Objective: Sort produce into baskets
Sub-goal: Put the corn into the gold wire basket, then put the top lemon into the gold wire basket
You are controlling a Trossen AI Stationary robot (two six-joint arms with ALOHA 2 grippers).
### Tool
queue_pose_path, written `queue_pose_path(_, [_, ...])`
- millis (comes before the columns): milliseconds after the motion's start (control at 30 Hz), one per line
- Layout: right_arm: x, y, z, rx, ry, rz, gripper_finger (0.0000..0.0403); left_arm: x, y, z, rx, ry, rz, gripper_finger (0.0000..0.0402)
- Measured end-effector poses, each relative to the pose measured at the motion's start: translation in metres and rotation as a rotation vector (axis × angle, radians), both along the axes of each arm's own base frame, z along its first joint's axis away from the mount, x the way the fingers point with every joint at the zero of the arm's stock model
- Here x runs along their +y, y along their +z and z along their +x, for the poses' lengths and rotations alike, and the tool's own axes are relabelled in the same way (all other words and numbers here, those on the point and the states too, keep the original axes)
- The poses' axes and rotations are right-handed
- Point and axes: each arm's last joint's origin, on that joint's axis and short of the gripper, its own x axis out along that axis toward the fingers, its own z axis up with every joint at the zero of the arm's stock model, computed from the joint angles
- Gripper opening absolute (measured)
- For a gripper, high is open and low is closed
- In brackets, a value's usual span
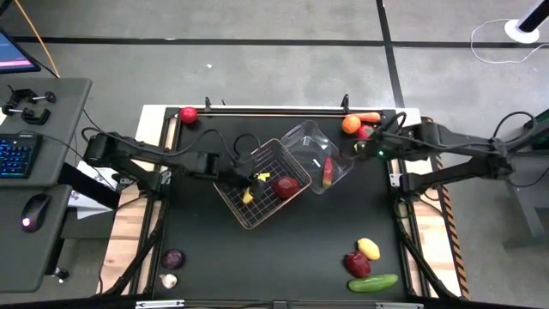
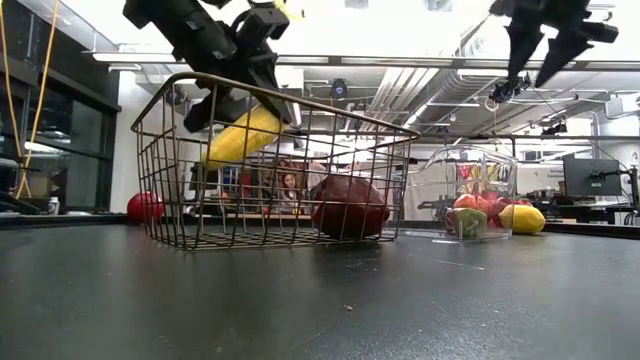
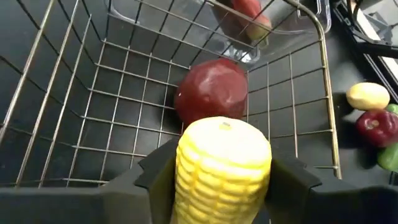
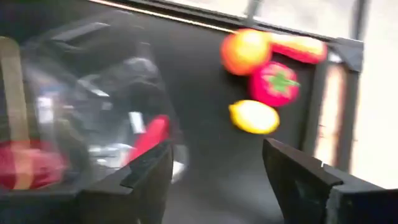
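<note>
Yellow corn [image 3: 222, 167] sits clamped in my left pincer [image 3: 221, 180], held over the wire-mesh basket [image 1: 257, 215] at the centre of the high view. A dark red apple [image 3: 211, 90] lies inside that basket. Just right of it, touching, the clear tub [image 1: 310, 137] holds a red-and-yellow fruit [image 1: 328, 171]. My right pincer [image 4: 214, 171] hangs with fingers spread and nothing between them, right of the tub. Beyond it, upper right on the black worktop [image 1: 283, 257], lie an orange [image 1: 350, 124], a carrot [image 1: 370, 117], a red piece [image 4: 275, 83] and a lemon [image 4: 253, 117]. Lower right: potato [image 1: 368, 248], apple [image 1: 357, 263], cucumber [image 1: 372, 282]. Lower left: onion [image 1: 172, 258], garlic [image 1: 169, 280].
</note>
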Motion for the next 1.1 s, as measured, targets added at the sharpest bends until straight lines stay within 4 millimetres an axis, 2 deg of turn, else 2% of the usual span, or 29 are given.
queue_pose_path(167, [-0.019, -0.02, -0.002, 0.075, -0.102, 0.062, 0.0245, 0.002, -0.001, 0.0, 0.008, -0.021, -0.056, 0.0229])
queue_pose_path(333, [-0.041, -0.066, -0.006, 0.134, -0.198, 0.165, 0.0246, 0.001, -0.001, -0.001, 0.008, -0.003, -0.089, 0.0263])
queue_pose_path(467, [-0.064, -0.1, -0.008, 0.048, -0.299, 0.212, 0.0246, -0.001, -0.001, -0.001, 0.004, 0.017, -0.11, 0.0273])
queue_pose_path(567, [-0.08, -0.119, -0.013, -0.078, -0.453, 0.226, 0.0245, -0.003, -0.001, 0.0, -0.001, 0.026, -0.123, 0.0273])
queue_pose_path(733, [-0.098, -0.136, -0.019, -0.258, -0.629, 0.232, 0.0245, -0.003, 0.0, 0.0, -0.007, 0.043, -0.141, 0.0272])
queue_pose_path(933, [-0.108, -0.155, -0.024, -0.211, -0.754, 0.276, 0.0245, -0.002, 0.0, 0.0, -0.007, 0.045, -0.142, 0.0271])
queue_pose_path(1100, [-0.118, -0.166, -0.019, -0.21, -0.81, 0.293, 0.0245, -0.002, 0.0, 0.0, -0.007, 0.041, -0.148, 0.0271])
